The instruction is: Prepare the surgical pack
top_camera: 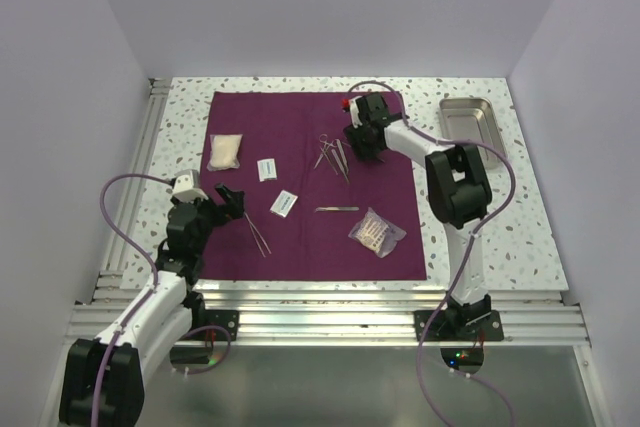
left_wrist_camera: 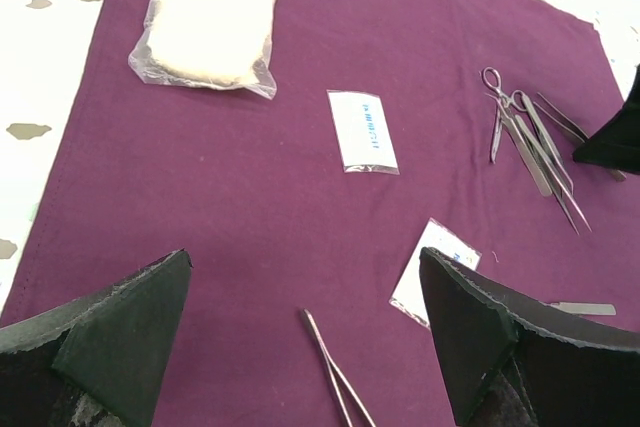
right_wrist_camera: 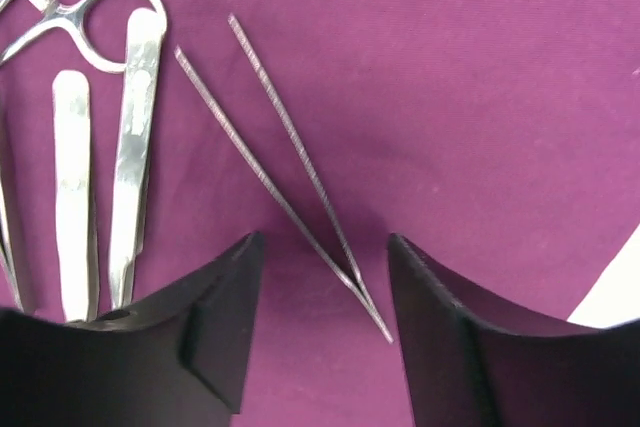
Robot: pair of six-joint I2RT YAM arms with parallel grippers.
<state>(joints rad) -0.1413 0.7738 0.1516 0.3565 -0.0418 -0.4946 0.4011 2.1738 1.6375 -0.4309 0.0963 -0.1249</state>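
The surgical pack (top_camera: 320,247) is a large square sheet of plum-maroon woven fabric. It lies opened out flat across the middle of the white, dark-flecked table (top_camera: 500,207), with its edges straight and its surface smooth apart from faint creases.

On the far left of the cloth is a soft, pillow-like pad of white gauze (top_camera: 225,152) sealed in a clear, crinkled plastic bag. Nearer the middle are two flat white rectangular sachets (top_camera: 267,169) (top_camera: 284,203), the first printed with pale blue lettering. A cluster of slim, shiny steel tools (top_camera: 333,157) lies fanned out towards the far side, one with ring handles and the rest with long, tapering blades. A single straight metal handle (top_camera: 337,209) lies crosswise below them. A clear bag (top_camera: 377,232) with pale contents sits near the right front corner. A thin pair of tweezers (top_camera: 258,235) lies slanted on the near left. Off the cloth, at the far right corner, stands a shallow rectangular steel tray (top_camera: 470,119) with rounded corners.

The right end effector (right_wrist_camera: 325,247) hangs low over the far part of the cloth. Its matte black wedge-shaped fingers (right_wrist_camera: 210,347) are spread to either side of the joined end of fine, ridged tweezers (right_wrist_camera: 291,142), and a gap shows on both sides. The left end effector (left_wrist_camera: 305,267) hovers over the near left of the cloth, spread wide and gripping nothing, and the edges of its dark pads look rough.
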